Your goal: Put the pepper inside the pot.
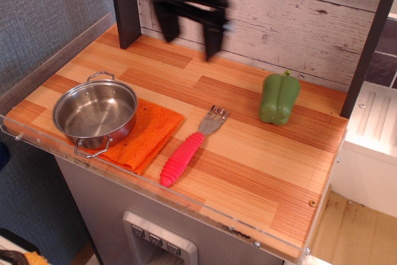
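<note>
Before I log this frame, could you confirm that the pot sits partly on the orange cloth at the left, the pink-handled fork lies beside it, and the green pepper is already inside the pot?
Not quite: the pot is empty. The pepper lies on its side on the counter at the right, as the observation.image view shows. The cloth and fork are as you say.

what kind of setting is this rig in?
Likely a toy kitchen: a small wooden counter with whitewashed plank backsplash, holding a pot on an orange cloth, a pink-handled fork and a pepper.
</note>
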You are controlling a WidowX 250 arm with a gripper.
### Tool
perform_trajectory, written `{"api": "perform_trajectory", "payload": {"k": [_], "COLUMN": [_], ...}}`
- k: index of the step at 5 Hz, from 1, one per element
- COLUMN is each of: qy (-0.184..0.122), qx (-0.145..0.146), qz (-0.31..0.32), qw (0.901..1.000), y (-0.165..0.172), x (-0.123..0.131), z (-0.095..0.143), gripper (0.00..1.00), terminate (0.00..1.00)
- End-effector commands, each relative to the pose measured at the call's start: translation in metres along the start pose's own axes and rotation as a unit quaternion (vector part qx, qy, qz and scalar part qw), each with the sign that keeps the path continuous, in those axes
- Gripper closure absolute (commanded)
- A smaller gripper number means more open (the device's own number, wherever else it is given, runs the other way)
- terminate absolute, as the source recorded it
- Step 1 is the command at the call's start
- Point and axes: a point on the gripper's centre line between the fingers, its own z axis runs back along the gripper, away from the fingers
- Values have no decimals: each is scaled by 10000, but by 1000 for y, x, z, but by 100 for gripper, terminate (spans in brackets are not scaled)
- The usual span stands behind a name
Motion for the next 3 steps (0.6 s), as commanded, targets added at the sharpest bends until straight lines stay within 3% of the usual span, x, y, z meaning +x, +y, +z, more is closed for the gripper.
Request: {"api": "perform_trajectory", "payload": {"k": [1, 2, 3], "qy": [-194, 23, 120], "qx": [270, 571, 597], "qz": [355, 761, 973], "qw": [9988, 9955, 9934], "y": [-52, -53, -55], "x": [55, 58, 56], "z": [-17, -29, -38], "gripper": [0, 0, 0], "terminate": [0, 0, 0]}}
